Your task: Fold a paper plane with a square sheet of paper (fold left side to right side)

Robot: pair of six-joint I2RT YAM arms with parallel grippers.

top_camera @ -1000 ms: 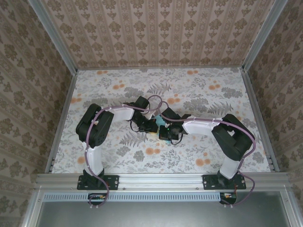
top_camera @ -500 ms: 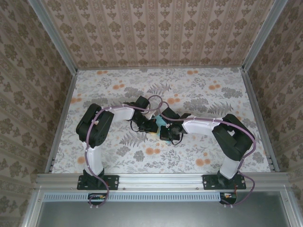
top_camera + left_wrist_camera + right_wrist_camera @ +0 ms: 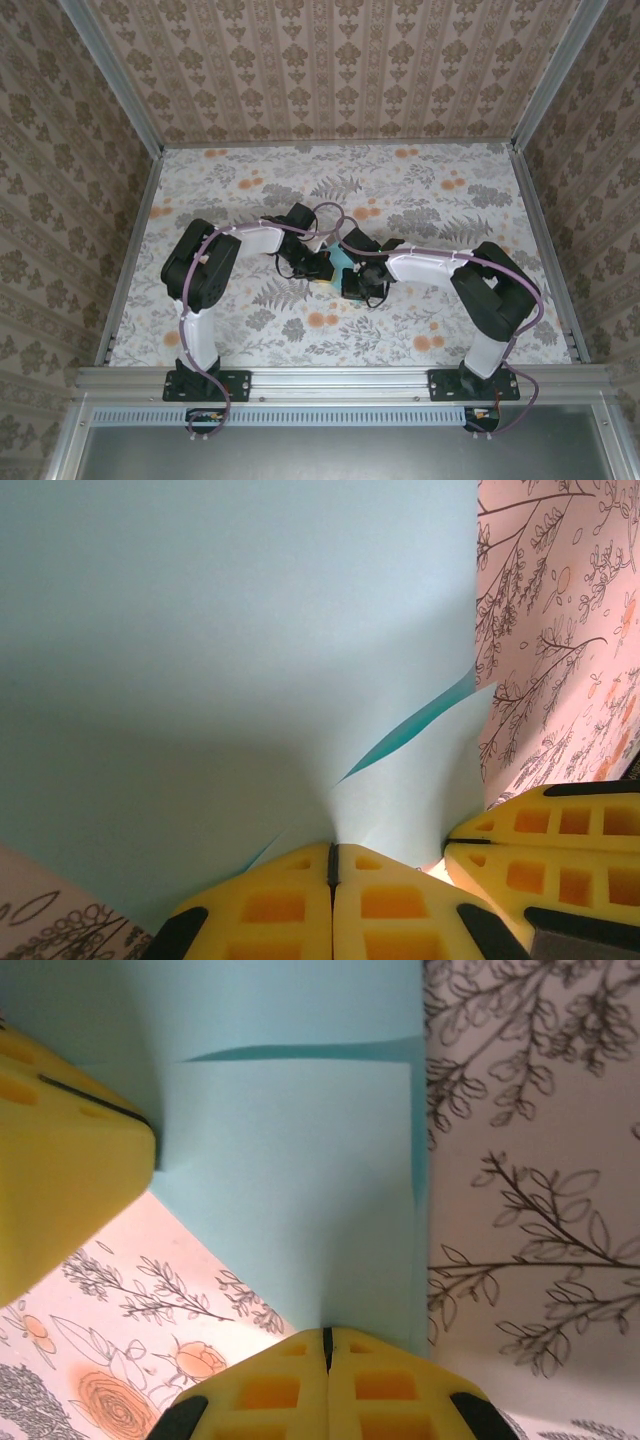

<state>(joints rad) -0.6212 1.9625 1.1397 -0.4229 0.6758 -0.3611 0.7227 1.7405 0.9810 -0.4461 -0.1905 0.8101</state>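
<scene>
Located paper (image 3: 341, 258) at middle of table (image 3: 450, 200), one flap lifted. Noted left gripper (image 3: 332, 865) and right gripper (image 3: 326, 1345) both clamped shut on its edge. Judged thin, light, floppy, easily creased; best pinched at edges, corners.

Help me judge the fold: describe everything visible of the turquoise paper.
The paper is thin, matte, plain light turquoise with no print and straight edges. It is doubled over itself: darker slits show where the layers gape, and it puckers slightly toward each grip. The left claw and the right claw are both shut on its edge, close beside each other. It sits mid-table over the floral tablecloth; whether it rests flat or is lifted cannot be told.
</scene>
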